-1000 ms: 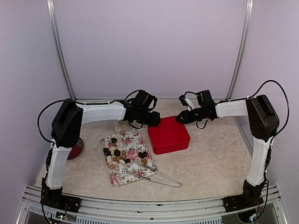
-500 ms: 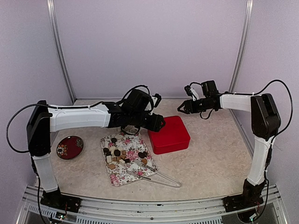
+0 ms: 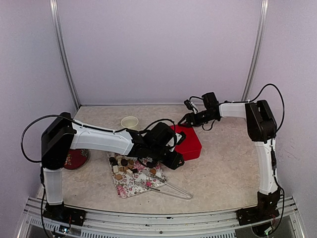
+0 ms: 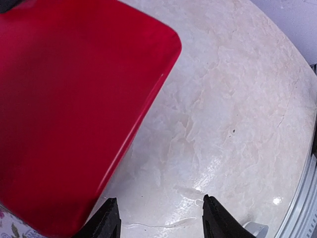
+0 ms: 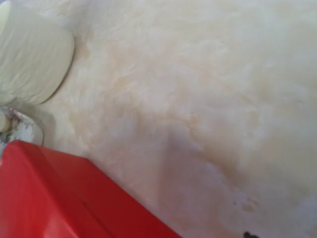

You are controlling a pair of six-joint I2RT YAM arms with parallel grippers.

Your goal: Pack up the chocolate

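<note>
The chocolate (image 3: 125,165) is a heap of several dark brown, tan and cream pieces on a floral tray (image 3: 128,184). A shut red box (image 3: 192,144) lies to the right of the tray and fills the left of the left wrist view (image 4: 74,99). My left gripper (image 3: 177,161) (image 4: 161,219) hangs open and empty over bare table by the box's near left corner. My right gripper (image 3: 185,120) hovers at the box's far edge with its fingers spread and nothing in them. Its wrist view shows the box's corner (image 5: 49,203) and none of its fingers.
A cream cup of paper liners (image 3: 130,122) (image 5: 29,59) stands behind the tray. A dark red patterned plate (image 3: 74,159) lies at the left, half hidden by my left arm. Metal tongs (image 3: 168,189) lie on the tray's near right corner. Walls close in the table.
My left arm has swung from behind the box to its near left corner, above the tray's right side. The right gripper stayed near the box's far edge, opened and shifted slightly left.
</note>
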